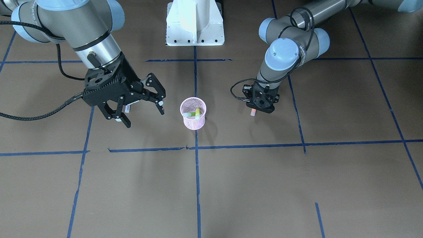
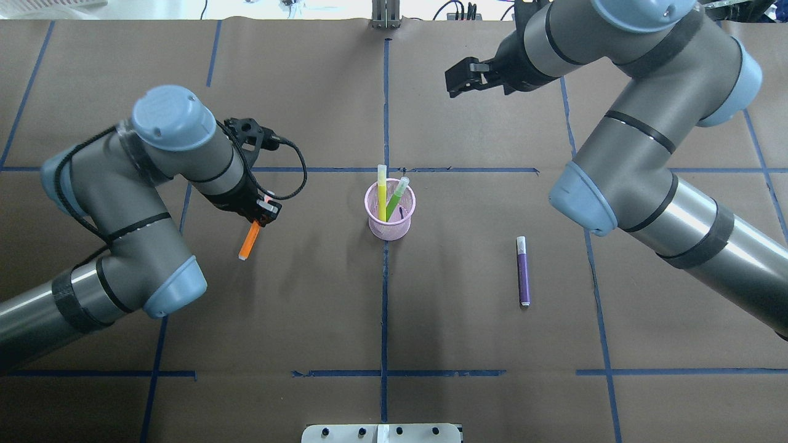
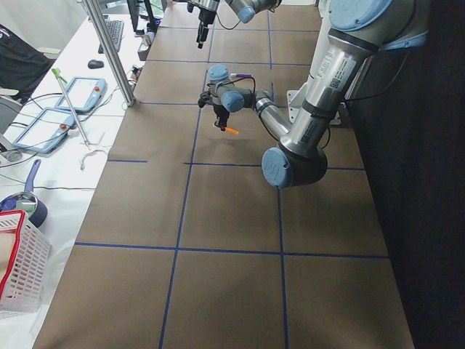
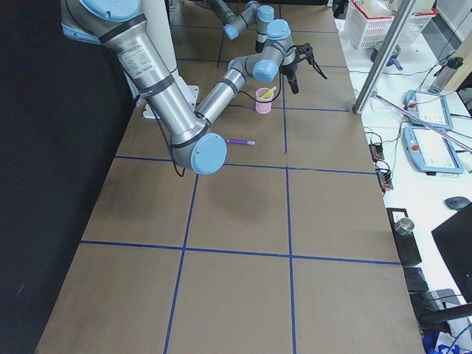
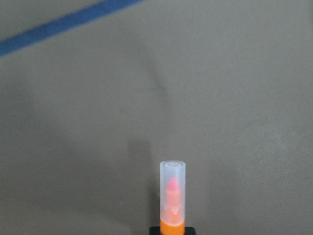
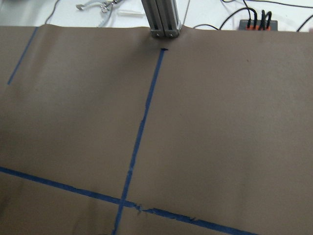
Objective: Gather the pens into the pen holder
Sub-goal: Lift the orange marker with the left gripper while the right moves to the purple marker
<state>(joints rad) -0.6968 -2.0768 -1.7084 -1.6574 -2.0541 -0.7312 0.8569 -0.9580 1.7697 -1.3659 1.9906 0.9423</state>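
The pink mesh pen holder (image 2: 389,216) stands at the table's middle, with a yellow pen (image 2: 381,195) and a green pen (image 2: 398,192) upright in it; it also shows in the front-facing view (image 1: 193,119). My left gripper (image 2: 263,214) is shut on an orange pen (image 2: 249,241), held tilted above the table to the left of the holder. The pen's pale cap shows at the bottom of the left wrist view (image 5: 172,188). A purple pen (image 2: 522,272) lies on the table to the right of the holder. My right gripper (image 2: 455,82) is open and empty, raised beyond the holder (image 1: 144,115).
Brown paper with blue tape lines (image 2: 385,111) covers the table. A white robot base plate (image 1: 195,24) sits at the robot's side. Operator pendants and a white basket (image 4: 369,15) lie beyond the table's far edge.
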